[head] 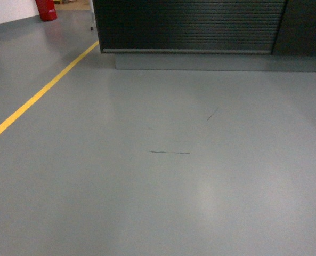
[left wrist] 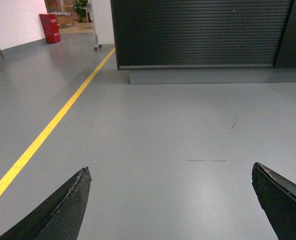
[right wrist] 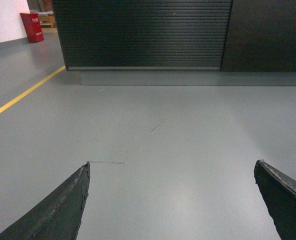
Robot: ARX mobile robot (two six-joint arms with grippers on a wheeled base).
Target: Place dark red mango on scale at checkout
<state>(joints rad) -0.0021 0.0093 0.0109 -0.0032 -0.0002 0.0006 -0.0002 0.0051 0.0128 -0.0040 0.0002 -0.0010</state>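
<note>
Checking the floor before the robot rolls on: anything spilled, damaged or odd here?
No spill. Only two thin dark scuffs mark the grey floor: one level, one slanted. The ribbed counter front looks intact. Both claws are open and empty.

grey floor (head: pixel 158 186) (glossy) | yellow line (head: pixel 35 98) | white wall (left wrist: pixel 18 22)

The head camera looked down across grey floor (head: pixel 163 176) toward the checkout (head: pixel 189 24); both low wrist cameras faced it too.
</note>
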